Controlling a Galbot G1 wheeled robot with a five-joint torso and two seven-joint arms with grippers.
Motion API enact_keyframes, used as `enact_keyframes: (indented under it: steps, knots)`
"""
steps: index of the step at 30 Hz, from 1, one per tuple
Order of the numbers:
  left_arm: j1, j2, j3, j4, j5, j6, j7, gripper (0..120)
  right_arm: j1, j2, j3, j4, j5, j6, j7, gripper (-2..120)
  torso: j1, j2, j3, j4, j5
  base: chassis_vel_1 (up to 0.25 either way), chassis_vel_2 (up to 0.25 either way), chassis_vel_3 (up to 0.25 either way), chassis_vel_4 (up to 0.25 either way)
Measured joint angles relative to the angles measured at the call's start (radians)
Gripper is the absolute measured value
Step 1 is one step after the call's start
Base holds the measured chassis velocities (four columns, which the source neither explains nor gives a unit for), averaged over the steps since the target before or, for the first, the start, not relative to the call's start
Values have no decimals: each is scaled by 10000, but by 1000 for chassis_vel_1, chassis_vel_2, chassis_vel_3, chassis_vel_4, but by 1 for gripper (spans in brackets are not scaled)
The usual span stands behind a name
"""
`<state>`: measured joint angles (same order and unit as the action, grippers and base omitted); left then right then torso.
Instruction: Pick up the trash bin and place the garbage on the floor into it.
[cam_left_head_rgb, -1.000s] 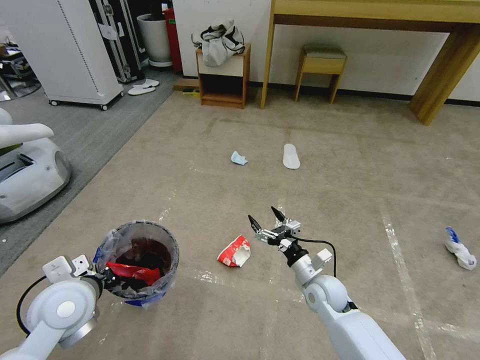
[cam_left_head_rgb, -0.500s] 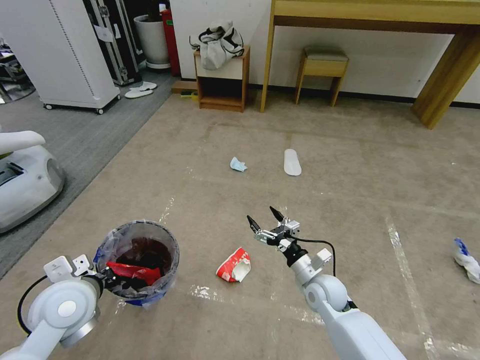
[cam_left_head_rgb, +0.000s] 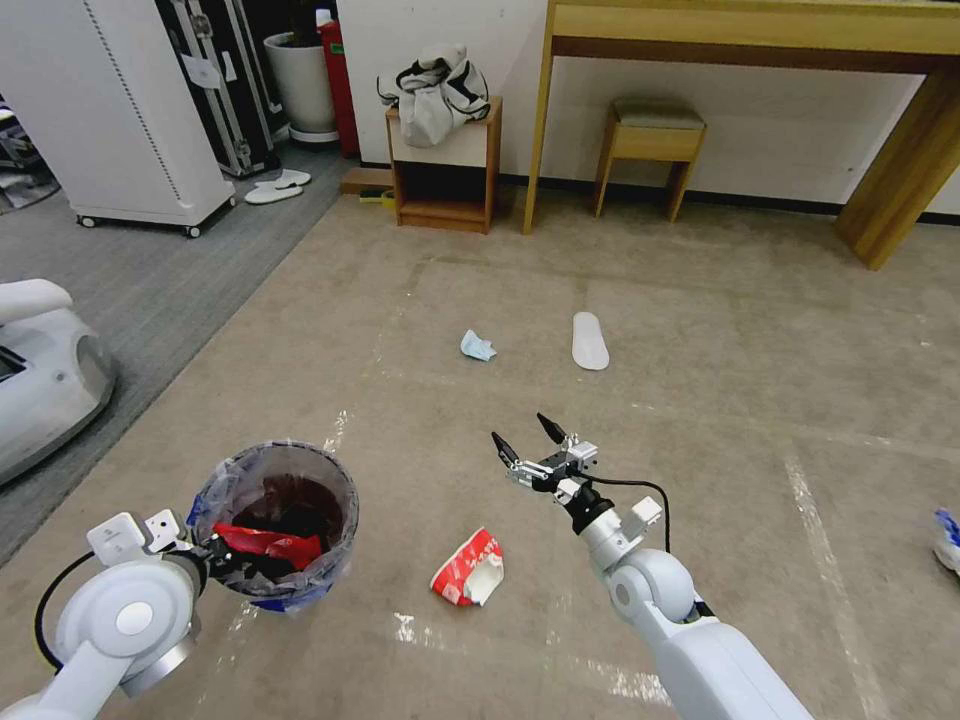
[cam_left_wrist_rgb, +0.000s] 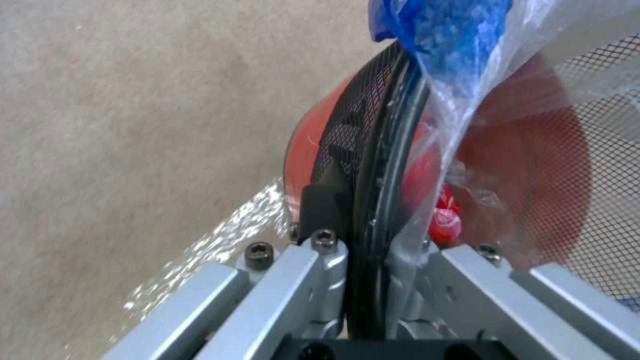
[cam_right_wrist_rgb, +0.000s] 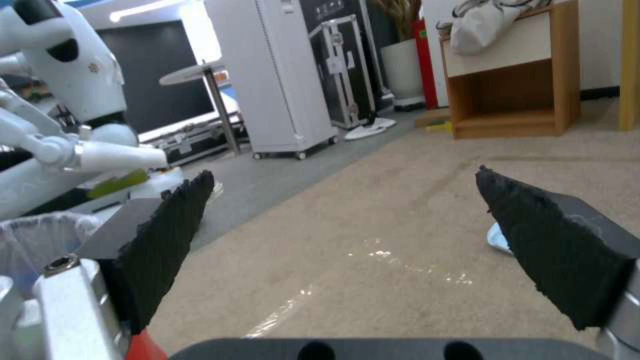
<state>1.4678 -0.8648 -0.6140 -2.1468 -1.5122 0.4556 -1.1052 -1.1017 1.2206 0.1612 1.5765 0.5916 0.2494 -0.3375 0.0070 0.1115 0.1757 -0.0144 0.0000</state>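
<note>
You see the trash bin (cam_left_head_rgb: 277, 528), red with a bluish bag liner, upright, a red wrapper (cam_left_head_rgb: 266, 543) inside; on the floor (cam_left_head_rgb: 720, 400) lie a red-and-white carton (cam_left_head_rgb: 468, 569), a blue face mask (cam_left_head_rgb: 477, 346) and a white slipper (cam_left_head_rgb: 588, 341), well apart

The white-blue wrapper (cam_left_head_rgb: 949, 540) is cut off by the head view's right edge.

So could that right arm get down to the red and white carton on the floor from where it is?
Probably yes. The right gripper hangs open and empty above the floor, a bit beyond the carton, with only bare carpet between them. The left gripper is off to the side, clamped on the trash bin.
</note>
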Motion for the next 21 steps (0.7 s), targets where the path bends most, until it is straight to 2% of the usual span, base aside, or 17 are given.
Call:
enact_keyframes:
  steps: [5, 10, 12, 13, 15, 16, 17, 18, 20, 21]
  knots:
    - [46, -26, -1, -77, 28, 0, -1, 1, -15, -162, 0, -124, -244, 69, -13, 100, 1, -1, 1, 2, -1, -117, 128, 109, -124]
    - [136, -12, -80, -193, 32, 2, 14, 1, 134, -683, -122, -443, -454, 146, -436, 100, 2, -1, 0, -1, 1, -45, 35, 34, -49]
    - [183, 2, -130, -231, 47, 10, 35, 1, 463, -1283, -400, -884, -618, 230, -1194, 100, 0, 0, -1, 1, 3, 0, 0, 0, 0]
    - [183, 2, -130, -231, 47, 10, 35, 1, 463, -1283, -400, -884, -618, 230, -1194, 100, 0, 0, -1, 1, 3, 0, 0, 0, 0]
    - [231, -10, -181, -280, 64, 20, 36, 1, 961, -1917, -754, -1423, -913, 212, -2312, 100, -1, 0, -2, 2, 1, 0, 0, 0, 0]
    - [231, -10, -181, -280, 64, 20, 36, 1, 961, -1917, -754, -1423, -913, 212, -2312, 100, -1, 0, -2, 2, 1, 0, 0, 0, 0]
    - [248, -25, -203, -295, 86, 23, 36, 1, 1215, -2156, -921, -1674, -982, 135, -2966, 100, 0, 0, -2, 1, 1, 0, 0, 0, 0]
    - [248, -25, -203, -295, 86, 23, 36, 1, 1215, -2156, -921, -1674, -982, 135, -2966, 100, 0, 0, -2, 1, 1, 0, 0, 0, 0]
    - [274, -104, -220, -314, 137, 23, 36, 1, 1949, -2388, -1348, -2521, -1419, 221, -4370, 100, 0, 0, -1, 1, 3, 0, 0, 0, 0]
    - [274, -104, -220, -314, 137, 23, 36, 1, 1949, -2388, -1348, -2521, -1419, 221, -4370, 100, 0, 0, -1, 1, 3, 0, 0, 0, 0]
